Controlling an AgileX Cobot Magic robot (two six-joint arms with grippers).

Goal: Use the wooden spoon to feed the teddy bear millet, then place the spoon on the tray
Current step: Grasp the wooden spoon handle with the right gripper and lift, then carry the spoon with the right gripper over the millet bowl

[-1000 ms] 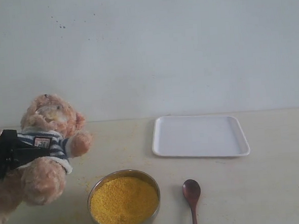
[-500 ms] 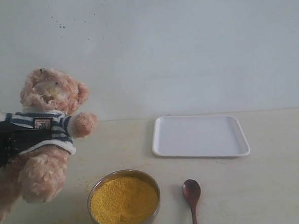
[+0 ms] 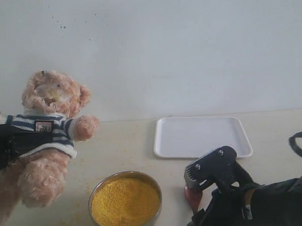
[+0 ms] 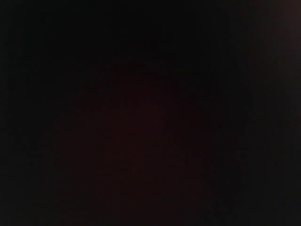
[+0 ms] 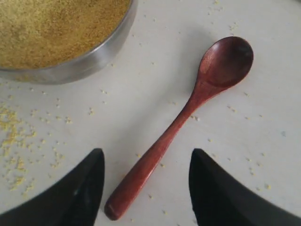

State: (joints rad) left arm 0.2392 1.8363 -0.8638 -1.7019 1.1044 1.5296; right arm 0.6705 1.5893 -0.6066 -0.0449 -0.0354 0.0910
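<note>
Two open gaps between right hand (image 5: pixel 146 154) fingers (image 5: pixel 77 190) and wooden spoon (image 5: pixel 188 106)

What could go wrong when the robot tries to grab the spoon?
The wooden spoon lies flat and slanted between the open fingers of the right gripper, so its thin handle might slip or twist away when they close. The steel bowl of millet sits close by, so a bump could spill grain.

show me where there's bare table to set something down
Bare table lies between the teddy bear and the tray, beyond the steel bowl; the tray is bare too. The front is crowded: bowl, wooden spoon, right hand open astride its handle.
</note>
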